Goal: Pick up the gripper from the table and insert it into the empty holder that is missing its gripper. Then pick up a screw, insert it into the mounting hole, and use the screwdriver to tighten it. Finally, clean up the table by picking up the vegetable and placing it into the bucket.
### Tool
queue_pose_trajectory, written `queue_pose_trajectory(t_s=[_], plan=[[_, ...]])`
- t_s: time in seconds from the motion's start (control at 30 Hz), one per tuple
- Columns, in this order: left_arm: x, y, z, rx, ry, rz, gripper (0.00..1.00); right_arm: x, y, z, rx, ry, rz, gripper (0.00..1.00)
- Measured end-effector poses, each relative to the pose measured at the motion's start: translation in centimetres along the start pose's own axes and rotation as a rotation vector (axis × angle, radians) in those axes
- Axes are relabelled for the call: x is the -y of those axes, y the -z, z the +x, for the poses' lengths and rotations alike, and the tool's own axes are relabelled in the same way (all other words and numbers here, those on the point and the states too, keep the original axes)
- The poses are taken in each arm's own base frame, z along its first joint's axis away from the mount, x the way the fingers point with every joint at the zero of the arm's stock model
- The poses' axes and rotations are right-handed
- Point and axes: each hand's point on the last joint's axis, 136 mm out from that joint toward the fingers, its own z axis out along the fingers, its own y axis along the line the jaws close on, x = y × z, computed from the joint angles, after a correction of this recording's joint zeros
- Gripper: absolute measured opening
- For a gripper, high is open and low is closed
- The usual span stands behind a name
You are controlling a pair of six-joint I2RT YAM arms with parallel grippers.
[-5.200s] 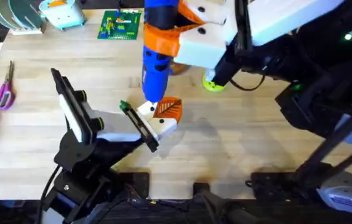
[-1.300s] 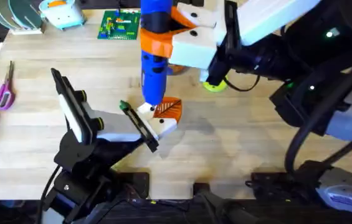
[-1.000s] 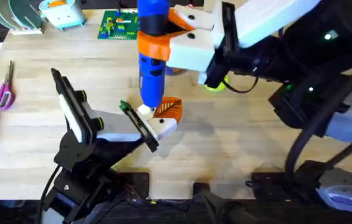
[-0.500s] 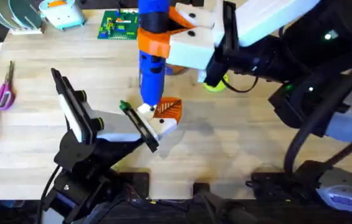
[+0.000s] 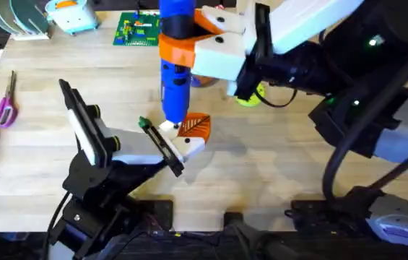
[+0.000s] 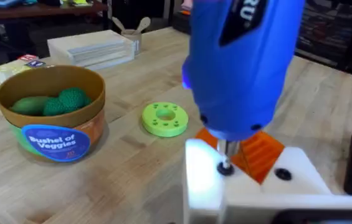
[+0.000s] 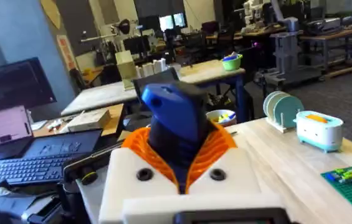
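pale wooden planks make up the surface (image 5: 283, 173), with a workshop of desks and monitors behind it in the right wrist view. the right arm reaches across from the lower right, and its end effector (image 5: 214, 45) is clenched on the screwdriver (image 5: 175, 65), its white fingers (image 7: 182, 180) with orange ribbed pads wrapped around the blue body. the screwdriver stands nearly upright over the left arm's end effector (image 5: 182, 141), whose fingers' spacing cannot be told from these views.

the bucket (image 6: 51, 115) sits well apart on the surface, and it appears to hold green vegetables (image 6: 54, 102) already, so whether any cleanup remains cannot be judged here. a green disc (image 6: 164, 119) lies near it.

the holder (image 6: 250, 186) is the white block at the left arm's tip. the gripper (image 5: 195, 127), the orange wedge, is seated in it, so the insertion looks done. the smallest piece, the screw (image 6: 225, 168), sits in the mounting hole with the screwdriver's bit touching its head. by the look of it the work is at the tightening step: screw placed, driving under way or about to start, and after that the screwdriver to be put down.
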Motion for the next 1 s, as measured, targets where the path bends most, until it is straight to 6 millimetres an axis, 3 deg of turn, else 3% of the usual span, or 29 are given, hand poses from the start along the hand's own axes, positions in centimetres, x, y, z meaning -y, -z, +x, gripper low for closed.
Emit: queue_pose_trajectory(t_s=[0.6, 0.83, 1.0], plan=[[0.0, 0.0, 0.0, 0.0, 0.003, 0.0, 0.006, 0.3, 0.0, -0.1, 0.001, -0.009, 0.014, 0.023], [0.0, 0.0, 0.0, 0.0, 0.003, 0.0, 0.006, -0.9, 0.3, -3.8, 0.138, 0.073, -0.03, 0.023], [0.0, 0.0, 0.0, 0.0, 0.003, 0.0, 0.006, 0.2, 0.8, -3.8, 0.133, 0.05, -0.001, 0.023]])
